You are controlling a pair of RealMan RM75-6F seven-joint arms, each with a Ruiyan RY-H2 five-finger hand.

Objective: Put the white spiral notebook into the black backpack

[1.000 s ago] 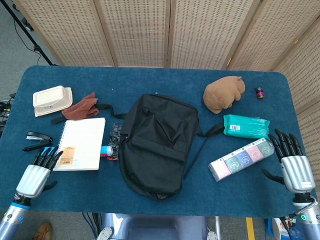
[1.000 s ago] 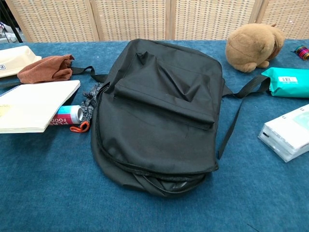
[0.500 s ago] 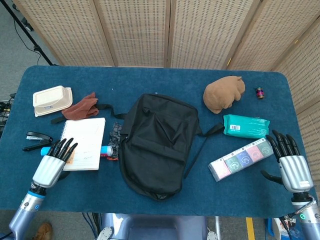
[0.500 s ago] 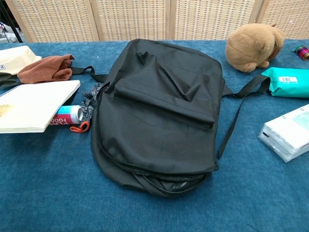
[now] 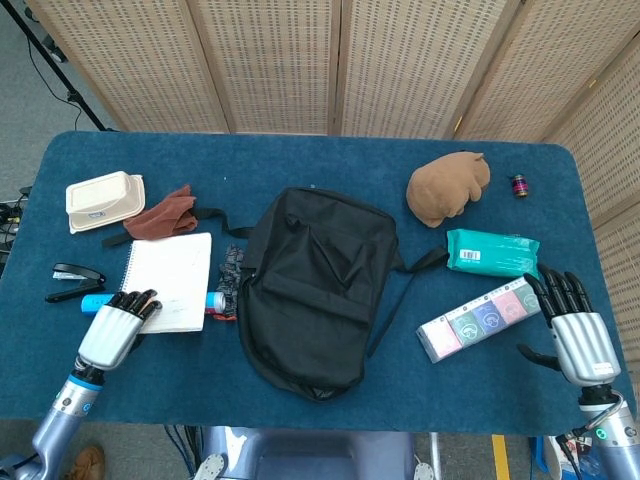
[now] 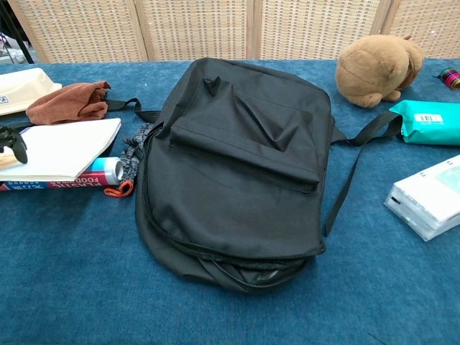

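Observation:
The white spiral notebook (image 5: 172, 278) lies left of the black backpack (image 5: 315, 290) on the blue table. My left hand (image 5: 113, 333) is at the notebook's near left corner, its dark fingers (image 6: 12, 140) curled over the top of the cover. The notebook (image 6: 61, 147) has its near edge raised, and a blue tube shows under it. The backpack (image 6: 237, 165) lies flat, its zip gaping at the near end. My right hand (image 5: 577, 335) hovers at the table's right front, fingers spread, holding nothing.
A white clamshell box (image 5: 104, 200), a brown cloth (image 5: 162, 214) and a black stapler (image 5: 72, 275) sit at the left. The blue tube (image 6: 72, 183) lies by the notebook. A brown plush (image 5: 448, 187), a teal pack (image 5: 490, 252) and a long packet box (image 5: 482, 318) are on the right.
My left hand moved forward and right onto the notebook's near corner and curled its fingers over it. The notebook's near edge rose, uncovering the tube. My right hand drifted slightly.

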